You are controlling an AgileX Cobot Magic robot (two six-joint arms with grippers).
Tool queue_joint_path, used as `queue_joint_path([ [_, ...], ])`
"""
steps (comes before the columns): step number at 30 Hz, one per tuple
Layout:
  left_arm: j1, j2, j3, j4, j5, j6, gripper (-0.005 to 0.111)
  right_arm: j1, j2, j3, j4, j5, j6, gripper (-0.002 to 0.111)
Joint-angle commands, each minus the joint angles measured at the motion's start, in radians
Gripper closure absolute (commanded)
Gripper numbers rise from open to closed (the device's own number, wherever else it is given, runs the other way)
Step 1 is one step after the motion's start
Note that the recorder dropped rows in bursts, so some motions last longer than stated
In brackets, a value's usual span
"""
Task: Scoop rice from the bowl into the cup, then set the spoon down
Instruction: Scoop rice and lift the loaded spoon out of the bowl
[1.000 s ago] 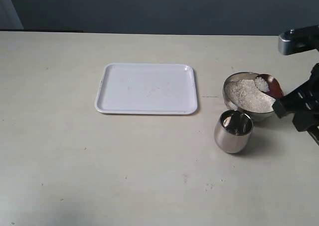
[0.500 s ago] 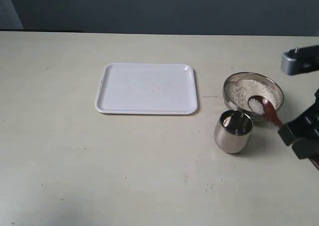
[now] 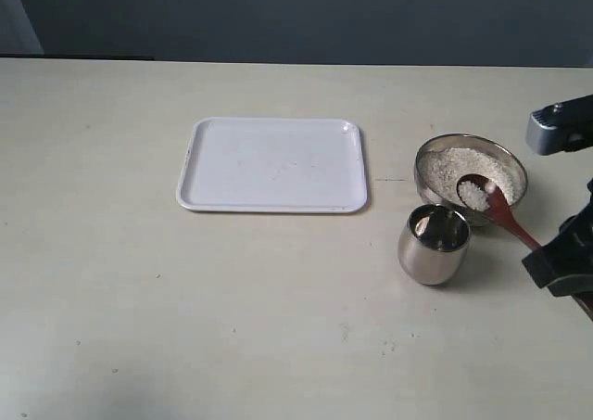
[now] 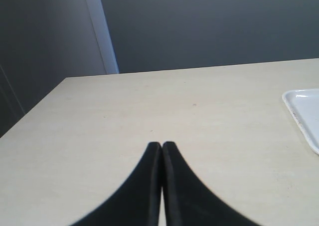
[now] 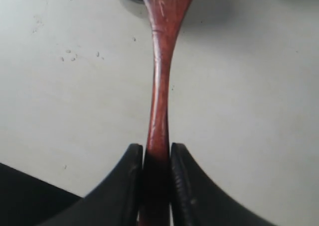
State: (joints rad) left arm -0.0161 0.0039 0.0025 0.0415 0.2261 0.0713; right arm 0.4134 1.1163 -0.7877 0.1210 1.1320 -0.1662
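- Exterior view: a second ago your spoon (image 3: pixel 493 205) sat at the far right rim of the bowl (image 3: pixel 425 165). Half a second ago its head was low at the near rim, and now it has hardly moved.
- The glossy red-brown spoon slants with its oval head pointing to the upper left, loaded white, over the near side of the pale rice (image 3: pixel 449 167). The thin handle runs to the lower right, to the right arm (image 3: pixel 565 264).
- The bowl sits at the right of the frame. The cup (image 3: pixel 433 245) stands upright just below and left of it, and a white tray (image 3: pixel 273 165) lies centre-left on the worktop (image 3: pixel 185 299).
- Left wrist view: your left pincer (image 4: pixel 162 146) is clenched on nothing above the bare worktop.
- Right wrist view: your right pincer (image 5: pixel 156 153) is grasping the spoon's handle, which runs straight out from between the fingers.
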Motion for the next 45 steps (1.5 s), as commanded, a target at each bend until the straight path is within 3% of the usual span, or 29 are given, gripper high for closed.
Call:
queue_joint_path([
  [1,-0.005,-0.004,-0.003,0.001,-0.011,-0.005,0.106,-0.004,-0.004,0.006,-0.034,-0.052,-0.023,0.109],
  [25,-0.005,-0.004,-0.003,0.001,-0.011,-0.005,0.106,0.0,-0.004,0.076,-0.103,-0.186,-0.078,0.109],
  [34,-0.005,-0.004,-0.003,0.001,-0.011,-0.005,0.106,0.131,-0.004,0.076,-0.252,-0.196,-0.014,0.109],
  [45,-0.005,-0.004,-0.003,0.001,-0.011,-0.005,0.106,0.224,-0.004,0.079,-0.392,-0.194,0.045,0.109],
])
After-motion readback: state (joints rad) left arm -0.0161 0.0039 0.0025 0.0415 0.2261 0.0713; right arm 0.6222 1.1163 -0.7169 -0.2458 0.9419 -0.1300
